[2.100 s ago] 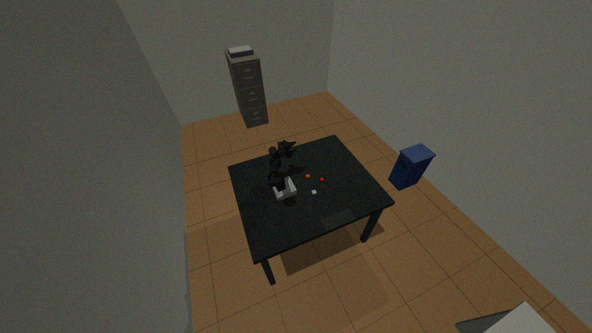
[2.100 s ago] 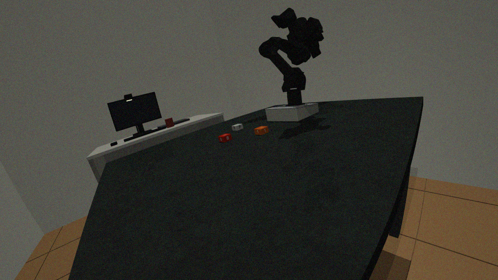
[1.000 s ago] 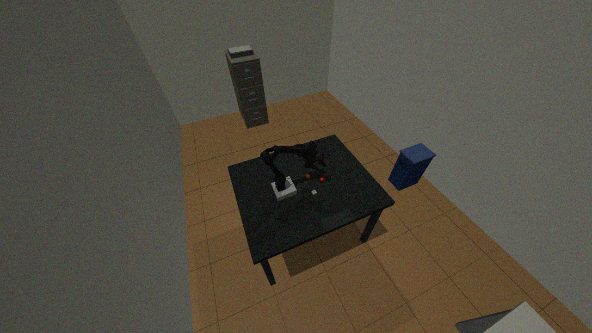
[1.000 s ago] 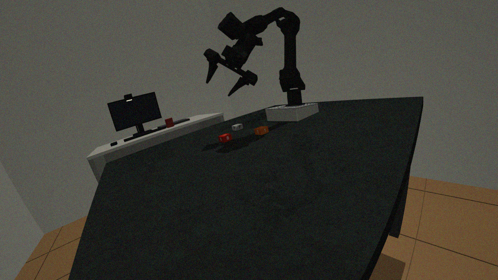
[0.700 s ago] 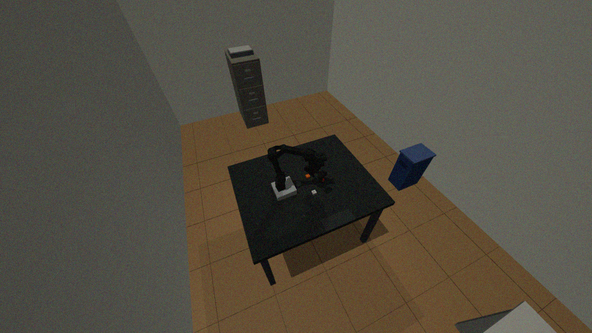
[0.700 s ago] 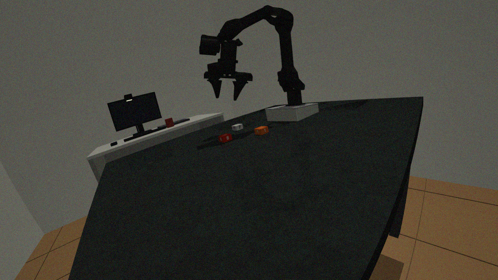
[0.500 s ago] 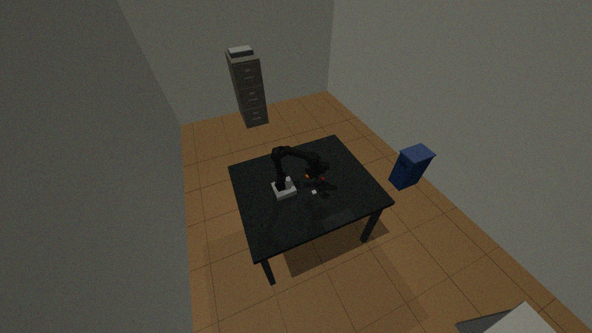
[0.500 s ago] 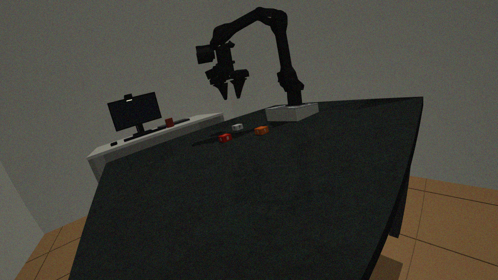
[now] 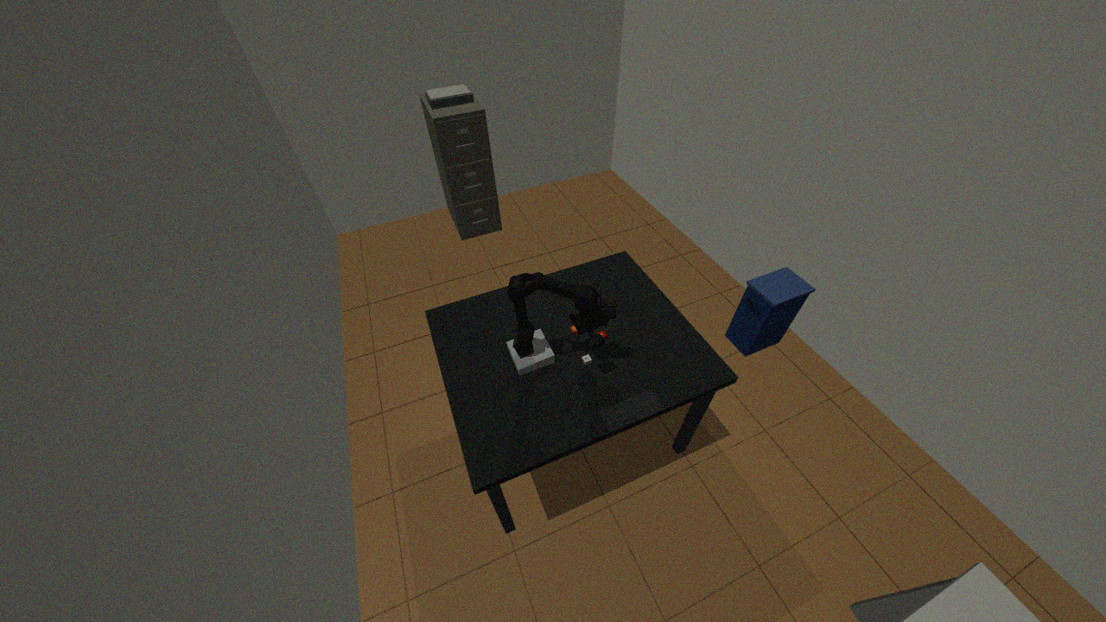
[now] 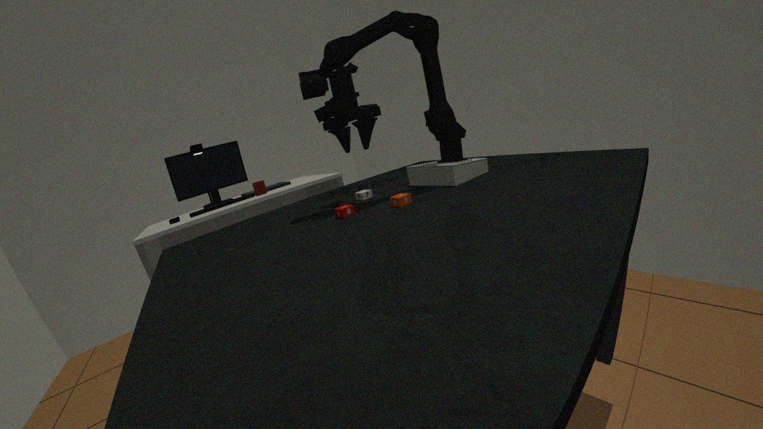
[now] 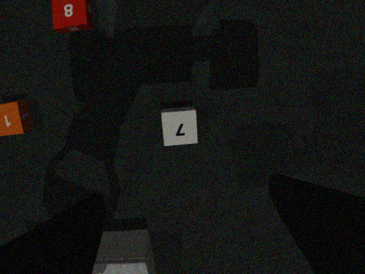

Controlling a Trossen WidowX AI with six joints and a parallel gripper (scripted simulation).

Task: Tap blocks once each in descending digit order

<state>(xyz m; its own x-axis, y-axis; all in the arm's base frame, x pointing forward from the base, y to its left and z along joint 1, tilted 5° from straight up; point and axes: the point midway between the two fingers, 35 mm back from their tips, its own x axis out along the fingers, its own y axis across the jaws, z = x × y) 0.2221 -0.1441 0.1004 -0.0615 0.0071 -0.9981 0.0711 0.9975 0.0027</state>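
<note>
In the wrist view the white block (image 9: 586, 358) (image 10: 363, 195) (image 11: 179, 128), a 7, lies near the centre; the red block (image 9: 600, 333) (image 10: 344, 211) (image 11: 69, 14), an 8, sits at eleven o'clock, the orange block (image 9: 574, 329) (image 10: 400, 199) (image 11: 10, 119), a 1, at nine; the gripper (image 10: 356, 151) (image 11: 188, 194) hangs above the table (image 9: 494, 402) (image 10: 373, 309) (image 11: 228, 198), fingers spread nearly wide, holding nothing. Eight should come first; descending straight onto the 7 would likely break the order; widely parted tips could straddle a small block, or shove it if lowered off-centre; the blocks look matt, flat-faced and sharp-edged; the tabletop is dark, faintly mottled; the fingers taper.
</note>
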